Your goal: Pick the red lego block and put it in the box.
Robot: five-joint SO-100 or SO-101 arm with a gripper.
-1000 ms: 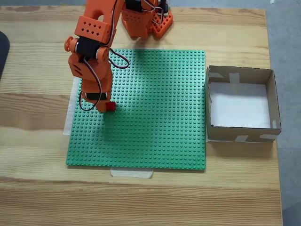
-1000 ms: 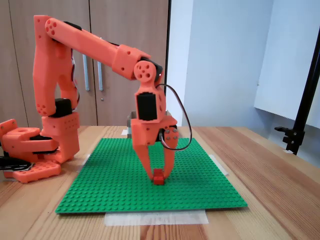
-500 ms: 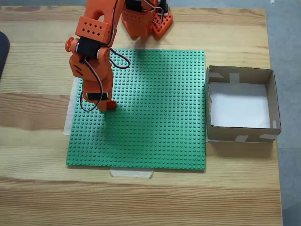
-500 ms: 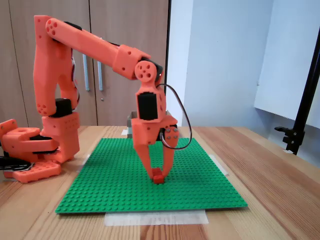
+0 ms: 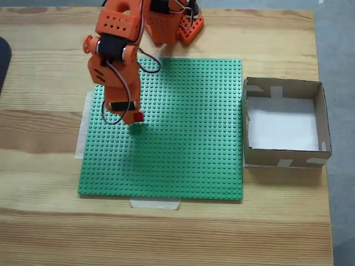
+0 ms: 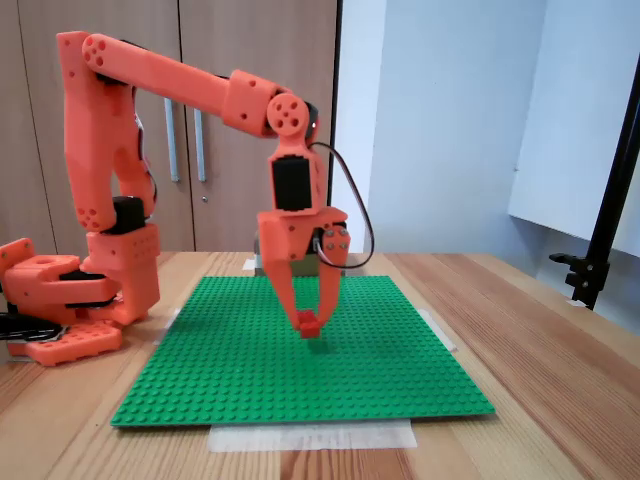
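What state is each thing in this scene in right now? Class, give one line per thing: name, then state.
red lego block: gripped, lifted clear of the baseplate.
gripper: jaws shut on the block, pointing down.
box: open-topped, empty, upright beside the baseplate.
green baseplate: flat on the table, bare.
table: carries the baseplate, box and arm base.

Orange arm reaching forward, wrist bent straight down, gripper (image 6: 309, 322) vertical, fingers closed on the red lego block (image 6: 309, 324), raised.
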